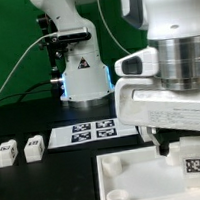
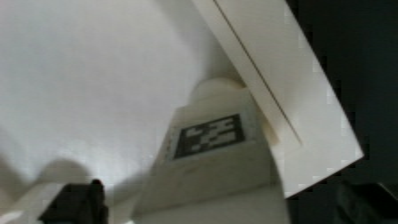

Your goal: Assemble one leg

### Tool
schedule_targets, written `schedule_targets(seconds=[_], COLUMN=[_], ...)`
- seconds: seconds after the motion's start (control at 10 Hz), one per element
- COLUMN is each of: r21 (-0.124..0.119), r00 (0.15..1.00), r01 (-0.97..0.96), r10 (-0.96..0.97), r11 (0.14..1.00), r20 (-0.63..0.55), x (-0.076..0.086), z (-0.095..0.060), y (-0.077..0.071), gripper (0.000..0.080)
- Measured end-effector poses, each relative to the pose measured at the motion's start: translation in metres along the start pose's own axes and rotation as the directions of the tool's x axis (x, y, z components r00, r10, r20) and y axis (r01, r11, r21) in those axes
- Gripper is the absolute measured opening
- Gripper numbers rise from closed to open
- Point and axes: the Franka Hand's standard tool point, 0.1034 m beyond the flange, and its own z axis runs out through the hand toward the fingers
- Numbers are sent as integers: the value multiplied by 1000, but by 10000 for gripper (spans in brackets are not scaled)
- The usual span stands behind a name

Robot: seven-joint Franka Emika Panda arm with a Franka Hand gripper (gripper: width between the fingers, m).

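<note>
- Exterior view: gripper [image 1: 180,151] sits low over the white top [image 1: 137,174], near its edge on the exterior view's right.
- A tagged leg [image 1: 191,164] shows just under the gripper body, tag facing camera, over the top's surface. Fingers are mostly hidden behind the wrist housing, so I can't tell from here if they clamp it.
- Round corner socket [image 1: 113,163] visible on the top's far-left corner in this view, another socket [image 1: 119,193] below it.
- Two more legs [image 1: 5,151] and [image 1: 33,147] lie side by side on the black table [image 1: 47,179], on the exterior view's left, well apart from the top.
- Marker board [image 1: 92,132] lies flat between those legs and the gripper, in front of the arm base [image 1: 86,79].
- Wrist view: leg [image 2: 210,140] fills the centre, tag visible, standing against the white top [image 2: 89,90] surface with the top's raised rim [image 2: 294,110] just beside it.
- Two dark fingertips show at the frame edge; jaws are open.
</note>
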Motion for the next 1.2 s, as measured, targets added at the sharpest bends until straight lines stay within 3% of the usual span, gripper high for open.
schedule_targets(seconds=[0.1, 0.2, 0.3, 0.5, 0.7, 0.9, 1.1, 1.2], r21=[6, 5, 5, 9, 9, 1, 12, 29], r00=[999, 1000, 1000, 978, 925, 793, 505, 380], r01=[35, 4, 4, -210, -380, -609, -863, -925], r10=[-35, -4, -4, 210, 380, 609, 861, 922], r11=[999, 1000, 1000, 978, 925, 793, 505, 379], r20=[-6, -5, -5, -1, 3, 15, 63, 73], x=[-1, -1, -1, -1, -1, 2, 0, -3], z=[1, 1, 2, 2, 3, 3, 4, 4], y=[-1, 0, 0, 1, 2, 5, 6, 4], gripper=[649, 525, 525, 291, 291, 291, 291, 292])
